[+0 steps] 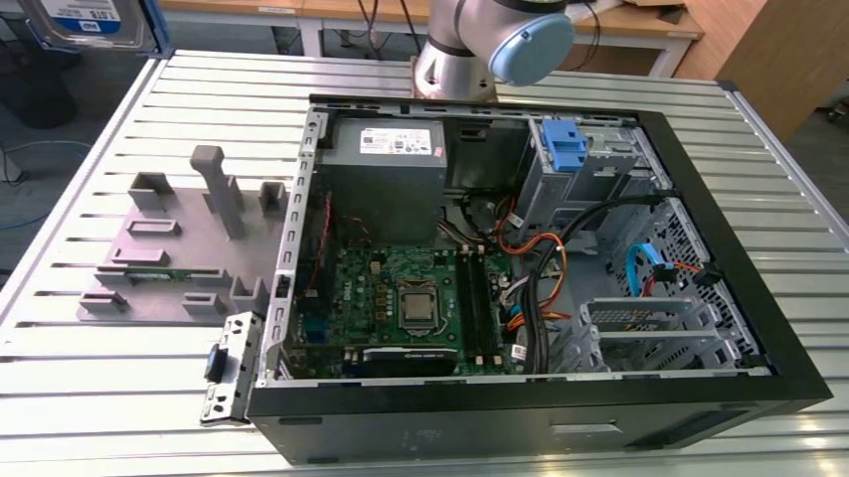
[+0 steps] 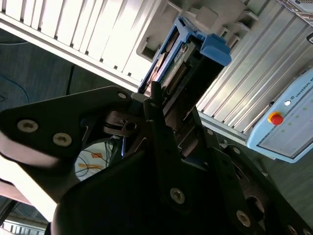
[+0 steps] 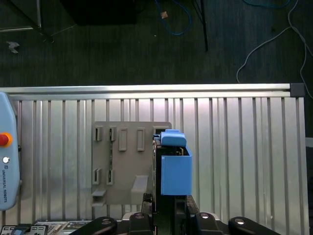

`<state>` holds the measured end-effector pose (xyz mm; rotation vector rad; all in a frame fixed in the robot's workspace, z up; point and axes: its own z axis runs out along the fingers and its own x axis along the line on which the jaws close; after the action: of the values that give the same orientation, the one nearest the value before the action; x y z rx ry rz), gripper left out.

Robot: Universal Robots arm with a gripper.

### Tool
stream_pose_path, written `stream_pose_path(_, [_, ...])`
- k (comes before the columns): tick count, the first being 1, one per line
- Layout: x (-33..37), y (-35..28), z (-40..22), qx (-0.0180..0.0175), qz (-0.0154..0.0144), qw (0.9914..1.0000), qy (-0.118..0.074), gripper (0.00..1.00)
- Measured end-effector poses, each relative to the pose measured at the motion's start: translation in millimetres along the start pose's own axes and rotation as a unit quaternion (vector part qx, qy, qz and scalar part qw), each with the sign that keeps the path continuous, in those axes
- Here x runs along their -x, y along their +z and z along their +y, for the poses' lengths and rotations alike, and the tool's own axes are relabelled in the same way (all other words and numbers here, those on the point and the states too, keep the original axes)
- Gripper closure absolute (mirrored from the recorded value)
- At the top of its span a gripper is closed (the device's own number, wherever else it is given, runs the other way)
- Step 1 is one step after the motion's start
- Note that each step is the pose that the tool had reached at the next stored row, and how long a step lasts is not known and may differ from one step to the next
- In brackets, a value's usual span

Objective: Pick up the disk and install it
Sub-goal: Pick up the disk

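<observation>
Blue plastic and grey metal sit in the pincer. The gripper (image 2: 171,110) is closed on the disk (image 2: 182,63), with black fingers (image 2: 157,122) clamped against its body, and the disk touches no surface.

Pose: in the first wrist view the gripper (image 3: 168,210) points straight down. The disk (image 3: 175,166) hangs edge-on below it, blue bracket end toward the table (image 3: 244,147), over one edge of the fixture plate (image 3: 124,166). In the exterior view the disk (image 1: 90,22) is at the upper left corner, high over the table (image 1: 119,417), with its white-and-blue label facing the camera. It is well apart from the computer case (image 1: 531,407).

Arm (image 1: 494,40): base column and one grey joint with a pale blue round cap, behind the far wall of the case.

Materials:
- Table: ribbed aluminium slats, matt silver.
- Fixture plate: flat grey, with rectangular slots and upright posts.
- Case: black outside, bare sheet metal inside, open side up, with a green motherboard (image 1: 365,288) flat on its floor.
- Teach pendant (image 2: 288,117): pale blue, rounded corners, red round button.
</observation>
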<state>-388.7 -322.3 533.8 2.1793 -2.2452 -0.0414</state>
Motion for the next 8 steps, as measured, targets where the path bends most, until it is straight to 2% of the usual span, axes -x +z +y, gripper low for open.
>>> stream_pose_path(8, [0.1, -6.0, 0.2, -0.0001, 0.0011, 1.0, 0.0, 0.65])
